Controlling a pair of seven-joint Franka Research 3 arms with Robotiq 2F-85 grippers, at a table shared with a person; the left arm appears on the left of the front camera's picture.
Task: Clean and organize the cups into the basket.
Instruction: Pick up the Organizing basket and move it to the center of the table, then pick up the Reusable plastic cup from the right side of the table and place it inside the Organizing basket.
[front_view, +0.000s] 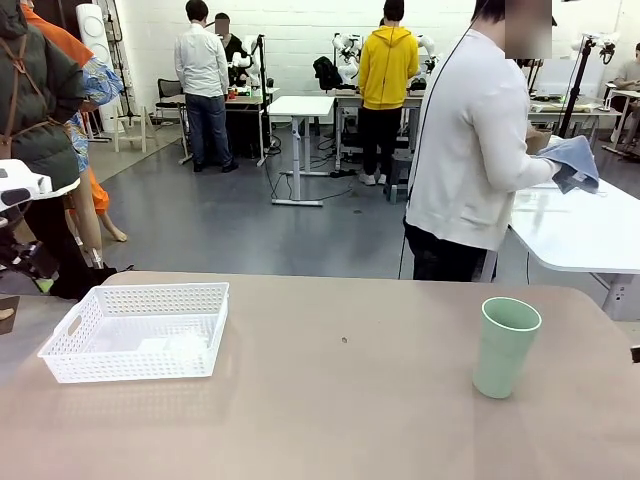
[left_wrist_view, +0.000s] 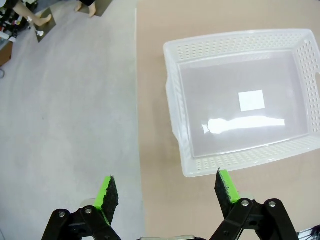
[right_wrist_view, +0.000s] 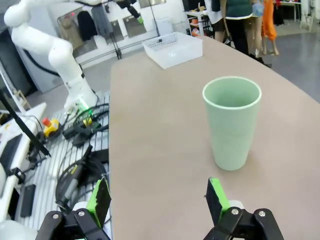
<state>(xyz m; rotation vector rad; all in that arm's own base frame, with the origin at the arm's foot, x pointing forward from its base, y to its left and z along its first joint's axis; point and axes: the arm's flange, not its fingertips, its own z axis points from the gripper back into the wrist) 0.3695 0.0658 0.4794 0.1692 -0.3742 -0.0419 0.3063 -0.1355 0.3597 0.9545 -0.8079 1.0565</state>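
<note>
Since the right gripper (right_wrist_view: 157, 200) hangs spread and empty just short of the mint cup (right_wrist_view: 231, 122), the step looks like a first grasp. I would bring the jaws level astride the cup's middle and close softly, as a tall tapered cup tips easily. It stands upright, with nothing inside, on the right side of the table (front_view: 330, 420). The left gripper (left_wrist_view: 167, 190), also spread and empty, hangs over the table edge near the basket (left_wrist_view: 240, 161). That basket, well apart from the cup, holds no cups, just a white square (left_wrist_view: 251, 100) on its floor.
</note>
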